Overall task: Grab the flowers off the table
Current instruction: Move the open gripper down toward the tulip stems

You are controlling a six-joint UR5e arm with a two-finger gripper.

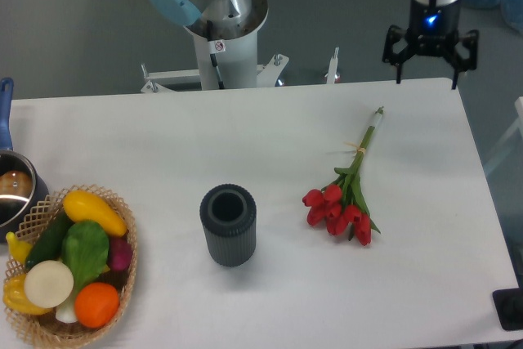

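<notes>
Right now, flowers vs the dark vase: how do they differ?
The flowers lie flat on the table, stems pointing toward the far right corner; the vase stands upright. The flowers are red and green and thin; the vase is dark grey, ribbed and stout. Both rest on the table, apart from each other, neither touched by the gripper, whose jaws are open.

Flowers (343, 202) right of vase (228, 225)
</notes>
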